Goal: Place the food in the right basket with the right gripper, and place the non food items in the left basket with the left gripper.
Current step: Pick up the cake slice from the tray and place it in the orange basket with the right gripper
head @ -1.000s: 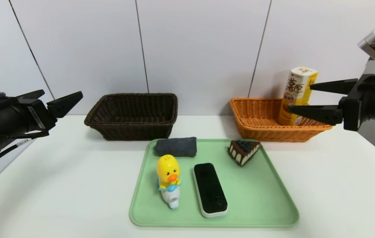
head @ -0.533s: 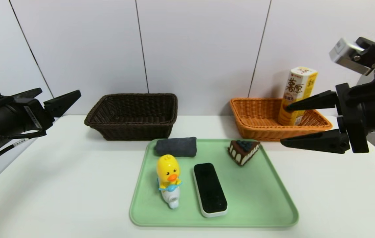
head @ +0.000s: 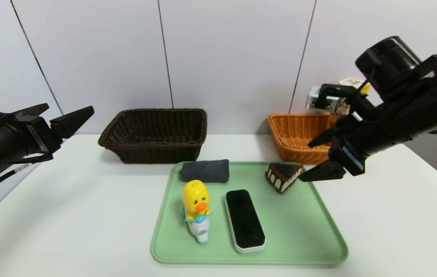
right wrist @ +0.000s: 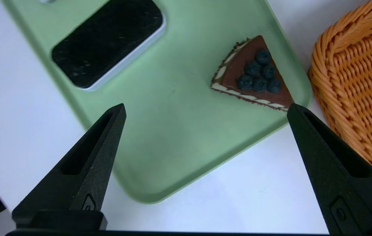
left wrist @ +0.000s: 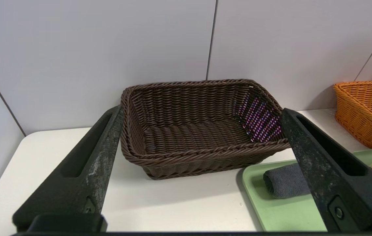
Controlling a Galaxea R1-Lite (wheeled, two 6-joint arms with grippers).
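Note:
My right gripper [head: 306, 161] [right wrist: 205, 106] hangs open just right of the chocolate cake wedge [head: 283, 175] [right wrist: 254, 73] at the tray's far right corner, with nothing between its fingers. The snack box [head: 351, 81] stands in the orange basket [head: 295, 130] [right wrist: 353, 82], and its top and parts of its left side show behind my right arm. The yellow duck toy [head: 196, 200], grey rolled cloth [head: 205, 171] [left wrist: 284, 180] and black-topped eraser [head: 244, 221] [right wrist: 107, 39] lie on the tray. The dark brown basket [head: 156, 111] [left wrist: 202, 154] holds nothing. My left gripper [head: 70, 108] [left wrist: 201, 109] hovers open at the far left, facing that basket.
The green tray [head: 303, 231] [right wrist: 172, 131] [left wrist: 287, 216] lies on the white table in front of both baskets. A panelled wall stands right behind the baskets. Bare white tabletop lies on both sides of the tray.
My right arm has swung from beside the snack box in the orange basket down and left to the cake wedge, its gripper staying open. The left arm has barely moved.

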